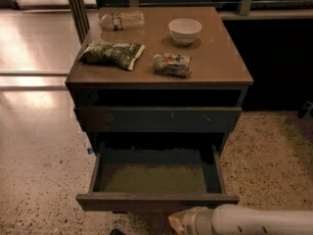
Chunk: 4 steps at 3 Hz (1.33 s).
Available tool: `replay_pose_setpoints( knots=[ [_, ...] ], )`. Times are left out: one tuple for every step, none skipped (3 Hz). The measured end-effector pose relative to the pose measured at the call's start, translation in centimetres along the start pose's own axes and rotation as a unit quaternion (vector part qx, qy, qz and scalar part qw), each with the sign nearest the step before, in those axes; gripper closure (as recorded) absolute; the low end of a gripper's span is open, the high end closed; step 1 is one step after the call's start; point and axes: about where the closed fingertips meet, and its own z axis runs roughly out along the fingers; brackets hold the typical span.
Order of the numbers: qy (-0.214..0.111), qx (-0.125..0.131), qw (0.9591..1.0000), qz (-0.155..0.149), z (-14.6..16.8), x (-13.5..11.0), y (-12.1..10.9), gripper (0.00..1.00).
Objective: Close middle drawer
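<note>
The middle drawer (156, 202) is pulled far out of the dark cabinet (230, 72). Its plain front faces me and its olive-grey inner floor (154, 177) is bare. Above it sits a shut drawer front with small pale scratches (156, 118). My gripper (179, 223) is at the bottom edge of the camera view, just below and in front of the open drawer's front, right of its middle. Only its tan end and the white arm (254, 221) behind it show.
On the cabinet top lie a water bottle (121, 20), a white bowl (185, 31), a green snack bag (111, 53) and a small packet (172, 64). A glossy floor and a metal post (76, 9) are at the left. A dark unit (281, 62) stands at the right.
</note>
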Motion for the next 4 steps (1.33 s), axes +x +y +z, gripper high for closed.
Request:
replay_pose_setpoints(
  knots=[
    [0.0,0.0,1.0,0.0,0.0,0.0,0.0,1.0],
    [-0.006,0.014,0.9999,-0.005,0.8,-0.8,-0.8,1.0],
    [-0.026,0.036,0.9989,-0.017,1.8,-2.7,-2.1,1.0],
    [-0.029,0.039,0.9986,-0.019,2.1,-2.9,-2.2,1.0]
  ],
)
